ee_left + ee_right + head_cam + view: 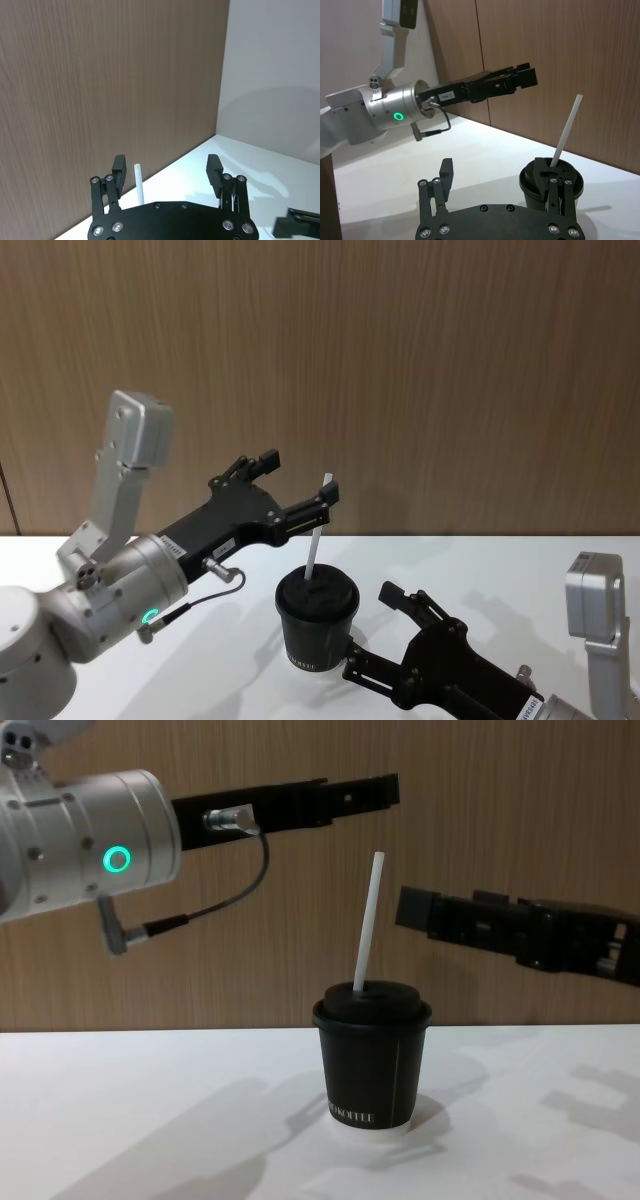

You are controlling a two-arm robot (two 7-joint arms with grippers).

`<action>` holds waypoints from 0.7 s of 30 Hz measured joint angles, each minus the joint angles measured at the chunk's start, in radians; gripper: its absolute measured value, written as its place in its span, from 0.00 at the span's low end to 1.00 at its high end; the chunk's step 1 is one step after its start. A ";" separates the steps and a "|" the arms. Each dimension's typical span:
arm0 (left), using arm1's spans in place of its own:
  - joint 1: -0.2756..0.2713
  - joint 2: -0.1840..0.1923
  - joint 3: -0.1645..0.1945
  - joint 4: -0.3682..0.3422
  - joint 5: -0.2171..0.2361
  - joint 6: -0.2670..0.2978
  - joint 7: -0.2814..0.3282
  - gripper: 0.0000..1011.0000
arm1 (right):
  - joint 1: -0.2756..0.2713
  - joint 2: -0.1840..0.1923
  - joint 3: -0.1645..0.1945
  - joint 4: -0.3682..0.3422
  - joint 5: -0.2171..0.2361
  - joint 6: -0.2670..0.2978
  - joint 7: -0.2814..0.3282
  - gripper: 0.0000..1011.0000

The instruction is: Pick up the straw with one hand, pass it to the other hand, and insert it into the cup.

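Left gripper (298, 483), silver wrist with green ring: jaws spread, empty, raised above and in front of the cup (371, 1055). Chest and right wrist views show clear air between it and the straw (367, 924). Straw: standing in the cup's lid, tilted. Right gripper (375, 629): jaws apart, empty, just beside the cup.

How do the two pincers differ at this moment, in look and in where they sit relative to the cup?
The left pincer has a silver wrist with a green ring light; the right pincer has a silver wrist too, with no ring light in view. The left pincer hangs above and in front of the cup, near the straw's top; the right pincer sits low beside the cup. Both are open and hold nothing, and the straw stands in the lid.
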 joint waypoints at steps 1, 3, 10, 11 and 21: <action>0.013 0.009 -0.005 -0.019 -0.005 0.002 0.002 0.99 | 0.000 0.000 0.000 0.000 0.000 0.000 0.000 0.99; 0.025 0.016 -0.010 -0.035 -0.009 0.004 0.004 0.99 | 0.000 0.000 0.000 0.000 0.000 0.000 0.000 0.99; 0.080 0.057 -0.030 -0.105 -0.027 0.013 0.016 0.99 | 0.000 0.000 0.000 0.000 0.000 0.000 0.000 0.99; 0.085 0.061 -0.032 -0.111 -0.029 0.014 0.018 0.99 | 0.000 0.000 0.000 0.000 0.000 0.000 0.000 0.99; 0.148 0.116 -0.054 -0.186 -0.053 0.031 0.027 0.99 | 0.000 0.000 0.000 0.000 0.000 0.000 0.000 0.99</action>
